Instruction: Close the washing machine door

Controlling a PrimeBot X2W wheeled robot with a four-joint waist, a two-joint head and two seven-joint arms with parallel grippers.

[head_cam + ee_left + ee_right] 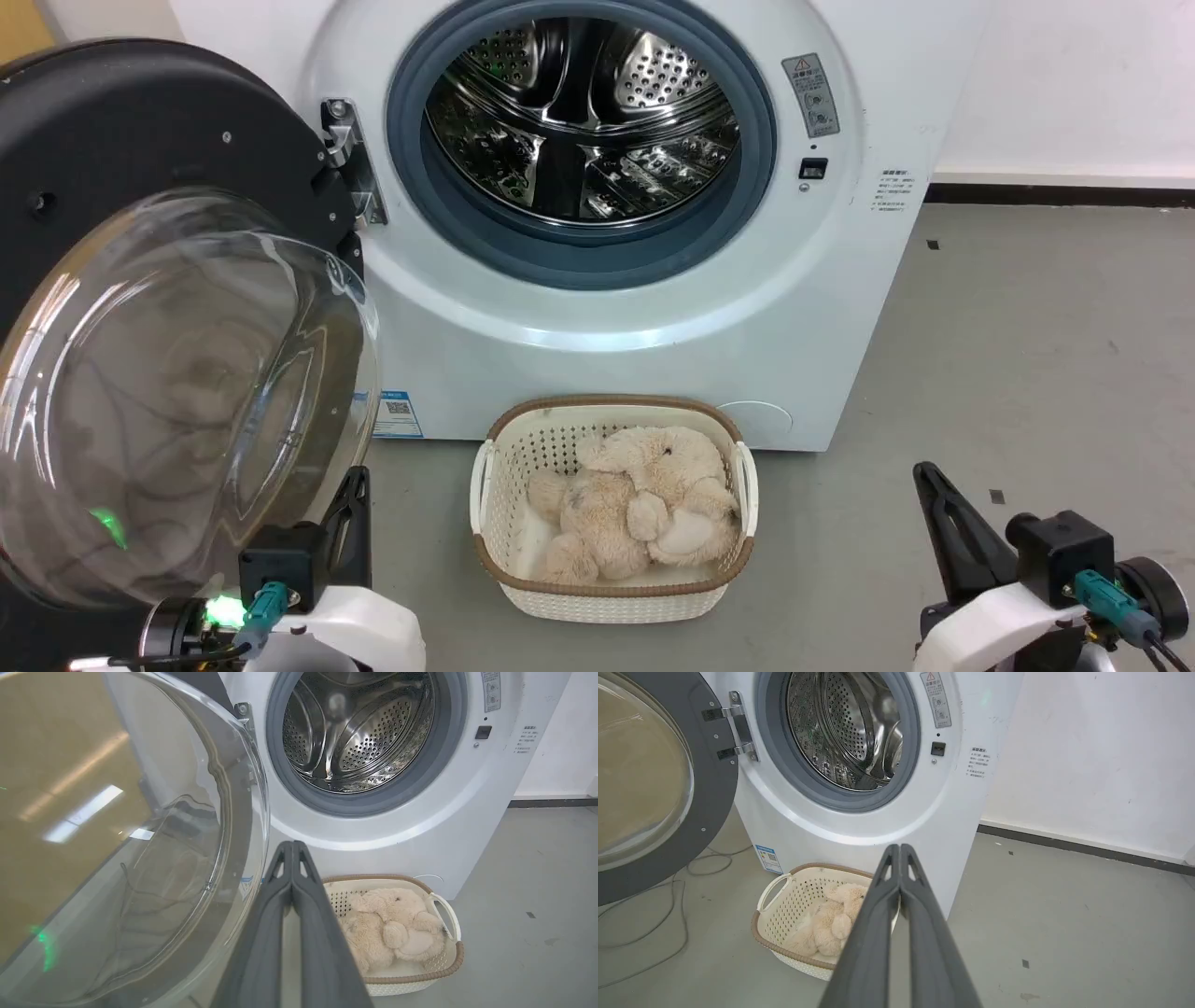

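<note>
Head view: high, facing forward and down at the washing machine [653,317] front. Drum [579,112] at top centre, basket [611,602] on the floor [1027,373] below.

Left wrist view: low, very near the washing machine door [117,858], whose glass takes the view's left half. Faces the drum from the left.

Right wrist view: low, off toward the machine's right corner, angled left across its front. Wall [1087,742] at right.

All three share drum, door and basket.

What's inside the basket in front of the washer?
Cream plush toys, piled together, take up most of the basket. How many there are is unclear, and anything beneath the pile is covered.
</note>
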